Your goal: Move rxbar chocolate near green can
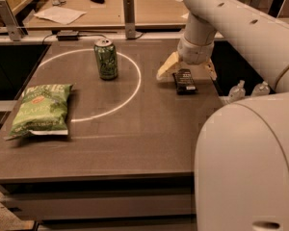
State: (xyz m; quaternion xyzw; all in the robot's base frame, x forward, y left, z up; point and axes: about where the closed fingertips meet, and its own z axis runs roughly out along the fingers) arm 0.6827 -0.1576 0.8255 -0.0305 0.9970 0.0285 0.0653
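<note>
Dark worktop (135, 143) with a white ring painted on it, cluttered desk behind. Can (106, 58) stands upright inside the ring, at its far side. Bar (184, 81) lies flat to the right of the ring, outside it and well apart from the can. Bag (40, 109) lies flat at the left edge, not part of this. Two bottles (238, 89) sit low down off the worktop's right side.

Tool (186, 75) is low over the bar's far end, fingers (166, 67) spread wide, one on each side of the bar and not closed on it. Can't tell if the tips touch the worktop. Step in hand looks like the grasp, and the task is barely begun since the bar is nowhere near the can.

To do it well: centre the jaws across the bar's narrow width, drop until the tips are just beside the wrapper edges, then close firmly, since the thin slick wrapper may slip or get shoved. Lift only slightly, carry left over the ring line and set down just beside the can without bumping it, as a tall can tips easily
</note>
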